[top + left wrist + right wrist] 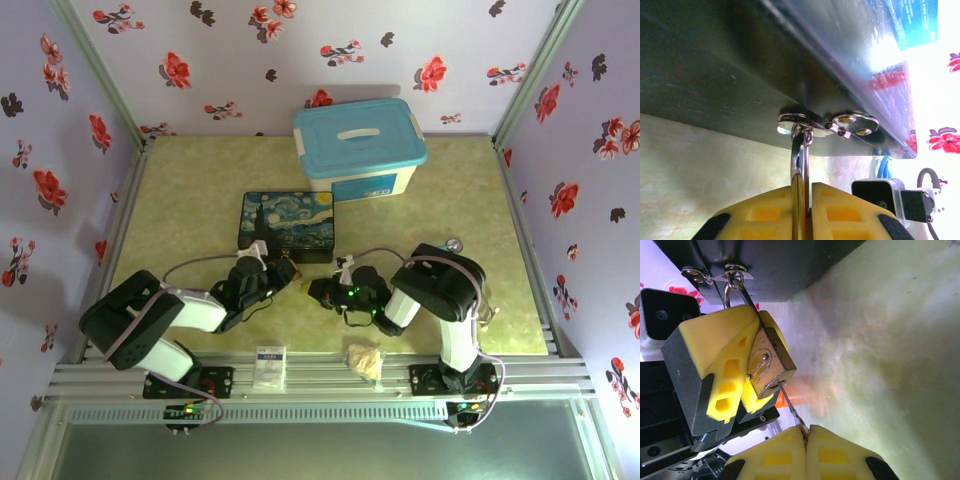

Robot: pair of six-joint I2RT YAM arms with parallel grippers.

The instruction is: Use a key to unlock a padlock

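The brass padlock [769, 362] hangs by its silver shackle [735, 290] from the hasp [805, 120] on the front of the dark blue painted tin [286, 226]. My left gripper [807, 187] is shut on the padlock body [800, 200], which is edge-on between its yellow fingers [715, 360]. My right gripper [805, 432] is shut on the thin grey key [792, 409]. The key's tip is in the keyhole at the padlock's lower end. In the top view the left gripper [285, 270] and right gripper [322, 291] meet just in front of the tin.
A white storage box with a blue lid [360, 145] stands behind the tin. A beige wad [364, 358] and a white card [269, 365] lie at the near edge. A blurred orange cylinder [801, 392] lies behind the padlock. Flowered walls enclose the table.
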